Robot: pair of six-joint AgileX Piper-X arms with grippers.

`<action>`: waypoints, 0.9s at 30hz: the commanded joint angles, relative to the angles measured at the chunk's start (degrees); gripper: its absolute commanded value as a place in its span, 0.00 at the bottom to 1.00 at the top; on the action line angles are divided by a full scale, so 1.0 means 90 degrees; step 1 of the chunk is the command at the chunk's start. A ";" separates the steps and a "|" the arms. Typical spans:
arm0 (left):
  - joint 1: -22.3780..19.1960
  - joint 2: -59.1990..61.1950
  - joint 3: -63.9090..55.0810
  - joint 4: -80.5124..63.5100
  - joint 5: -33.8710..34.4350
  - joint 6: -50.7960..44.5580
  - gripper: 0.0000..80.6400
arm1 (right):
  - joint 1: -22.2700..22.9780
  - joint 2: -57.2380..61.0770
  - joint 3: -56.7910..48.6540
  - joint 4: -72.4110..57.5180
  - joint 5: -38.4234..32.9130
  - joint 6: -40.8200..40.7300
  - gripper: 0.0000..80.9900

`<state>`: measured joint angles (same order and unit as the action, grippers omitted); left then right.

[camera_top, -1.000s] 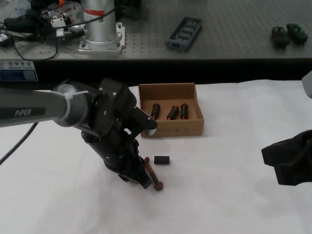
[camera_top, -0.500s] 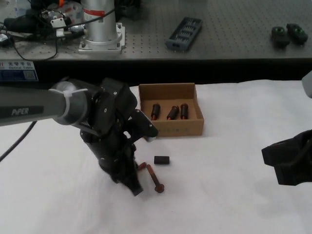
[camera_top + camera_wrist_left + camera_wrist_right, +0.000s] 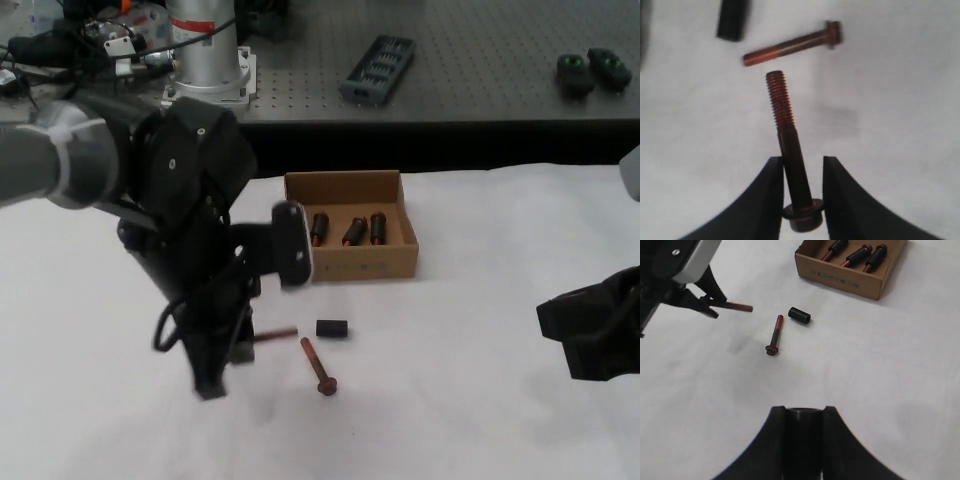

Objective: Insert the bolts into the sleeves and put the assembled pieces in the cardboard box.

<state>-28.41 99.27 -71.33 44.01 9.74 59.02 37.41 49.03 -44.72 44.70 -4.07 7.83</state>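
My left gripper [image 3: 800, 200] is shut on a copper-coloured bolt [image 3: 790, 145] near its head, with the threaded end pointing out. In the high view this bolt [image 3: 275, 334] hangs level above the white cloth, in the left gripper [image 3: 240, 345]. A second bolt [image 3: 317, 366] [image 3: 792, 42] lies loose on the cloth, with a loose black sleeve [image 3: 332, 328] [image 3: 732, 20] just beyond it. My right gripper [image 3: 802, 440] is shut on another black sleeve [image 3: 802, 432] and stands at the right [image 3: 595, 330]. The cardboard box [image 3: 365, 262] [image 3: 845, 280] holds three assembled pieces [image 3: 350, 230].
A dark perforated bench [image 3: 480, 70] runs along the back, carrying a metal post base [image 3: 205, 70], a black tray [image 3: 378, 65] and cables. The white cloth [image 3: 470, 400] holds the loose bolt and sleeve between the two arms.
My left gripper has closed on a bolt on the cloth and lifted it up and to the left. The other bolt, the loose sleeve and the right arm stayed put.
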 commanded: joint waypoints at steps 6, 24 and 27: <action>-0.0005 -0.0060 0.0092 0.1196 0.0853 0.3794 0.01 | 0.0006 -0.0048 -0.0012 -0.0049 -0.0087 -0.0816 0.02; -0.0054 0.1174 0.0092 0.0125 0.0937 0.7374 0.01 | 0.0006 -0.0048 -0.0012 -0.0035 -0.0400 -0.1019 0.02; -0.0053 0.1334 0.0092 0.0111 0.0758 0.7922 0.01 | 0.0006 -0.0048 -0.0012 -0.0035 -0.0400 -0.1019 0.02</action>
<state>-28.64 110.05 -70.59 45.71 17.54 122.52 37.41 49.03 -44.72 44.70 -6.69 -0.88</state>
